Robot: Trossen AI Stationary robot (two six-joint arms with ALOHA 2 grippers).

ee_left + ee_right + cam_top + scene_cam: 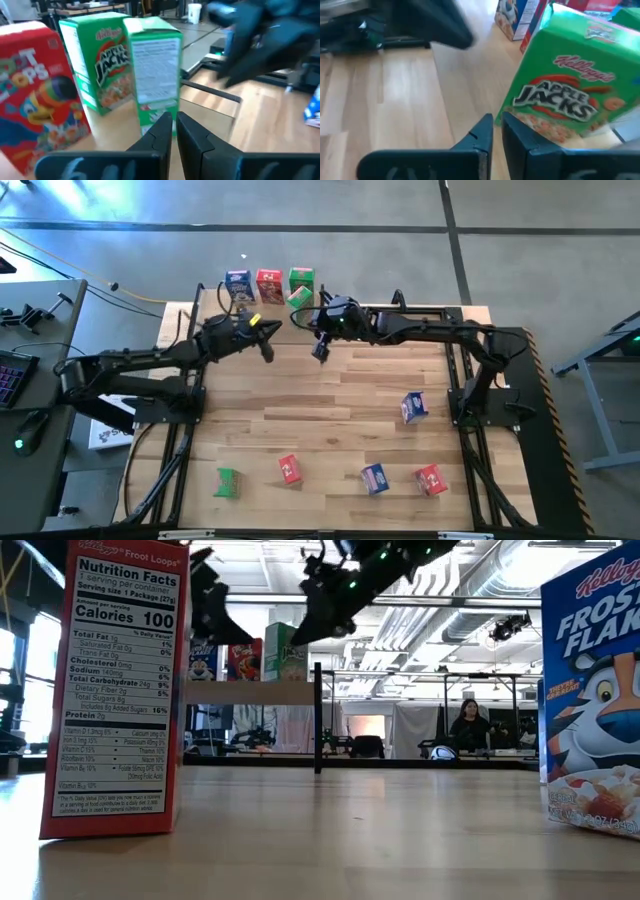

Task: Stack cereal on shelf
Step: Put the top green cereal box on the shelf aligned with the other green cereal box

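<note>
Four cereal boxes sit on the shelf (215, 298), the second green box (299, 296) askew, both the left gripper (266, 350) and right gripper (321, 351) pressed shut and empty beside it, so straightening it looks next, then fetching a table box

My wooden surface (330, 395) carries five cereal boxes: a green box (227, 482), a red box (290, 469), a blue box (374, 478) and a second red box (431, 479) along the near edge, plus a blue box (414, 407) further in at my right. The shelf (215, 302) at the far edge carries a blue box (238, 285), a red box (269, 285) and an upright green box (301, 279) in a row, with a tilted green box (298, 297) just beside the last.
</note>
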